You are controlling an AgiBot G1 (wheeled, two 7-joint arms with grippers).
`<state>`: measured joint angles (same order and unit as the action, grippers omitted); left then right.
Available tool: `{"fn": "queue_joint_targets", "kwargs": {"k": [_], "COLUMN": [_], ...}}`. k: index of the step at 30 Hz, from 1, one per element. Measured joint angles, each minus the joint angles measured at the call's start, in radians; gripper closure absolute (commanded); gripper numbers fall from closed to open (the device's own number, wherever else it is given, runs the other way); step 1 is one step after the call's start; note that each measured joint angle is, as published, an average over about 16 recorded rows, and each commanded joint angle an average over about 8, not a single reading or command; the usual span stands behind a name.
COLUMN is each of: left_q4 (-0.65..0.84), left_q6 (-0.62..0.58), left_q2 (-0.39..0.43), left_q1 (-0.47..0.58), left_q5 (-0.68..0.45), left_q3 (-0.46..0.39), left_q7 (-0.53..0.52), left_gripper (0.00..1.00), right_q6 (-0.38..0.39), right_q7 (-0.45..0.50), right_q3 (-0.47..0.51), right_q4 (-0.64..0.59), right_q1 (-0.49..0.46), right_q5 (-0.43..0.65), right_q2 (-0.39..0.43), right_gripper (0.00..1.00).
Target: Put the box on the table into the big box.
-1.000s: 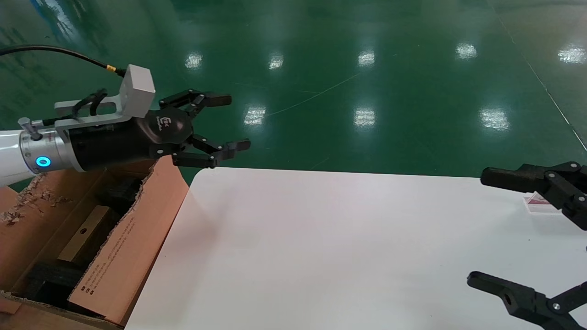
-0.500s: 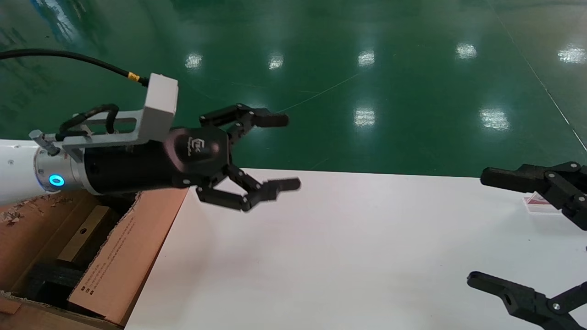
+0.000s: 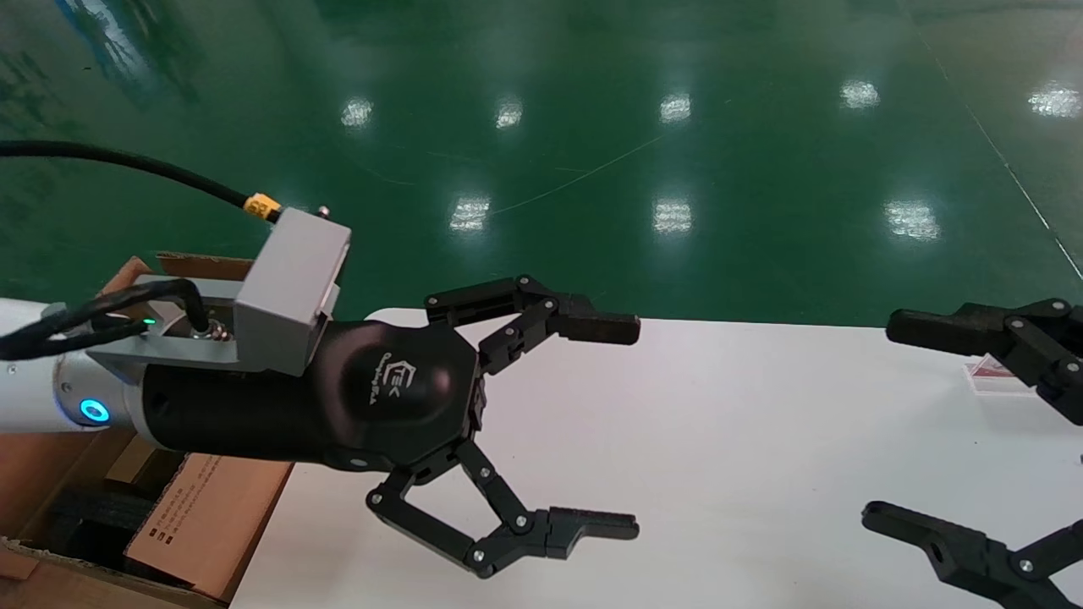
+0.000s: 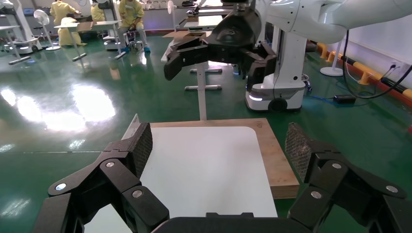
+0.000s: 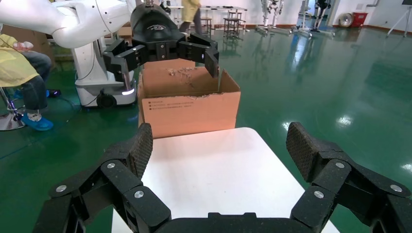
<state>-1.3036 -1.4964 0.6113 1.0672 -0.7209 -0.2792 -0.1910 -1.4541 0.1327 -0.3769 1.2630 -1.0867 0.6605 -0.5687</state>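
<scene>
Head view: left gripper (image 3: 630,427) over the near-left part of the table (image 3: 761,440), jaws spread wide and holding nothing, pointing across toward the right side; big box (image 3: 203,524) beside the table's left edge, flap with printed text leaning against it, dark interior partly shown. Right gripper (image 3: 880,414) at the right edge, also spread and empty, apparently parked. The box is not on the tabletop here (a dim brown shape inside the carton cannot be identified). Left wrist view: left gripper (image 4: 218,150) with mesh-faced pads parted above the white table (image 4: 204,165), bare of any small box; right gripper (image 4: 216,53) faces it from the far end, open. Right wrist view: right gripper (image 5: 221,150) open over the table (image 5: 214,174); big box (image 5: 187,104) stands past the far end, left gripper (image 5: 165,51) in front of it. Judgement: with the tabletop bare, the deposit looks done, and the left arm's open, empty poise suits a return to rest.
</scene>
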Motion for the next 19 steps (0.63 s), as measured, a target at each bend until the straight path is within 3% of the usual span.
{"fn": "queue_joint_targets", "kwargs": {"k": [19], "left_q4": [0.01], "left_q6": [0.0], "left_q2": [0.0], "left_q1": [0.003], "left_q5": [-0.004], "left_q3": [0.001], "left_q7": [0.002], "left_gripper": [0.0], "right_q6": [0.0], "right_q7": [0.0], "right_q3": [0.0], "right_q4": [0.0], "right_q1": [0.0], "right_q5": [0.0], "right_q2": [0.0], "right_gripper": [0.0]}}
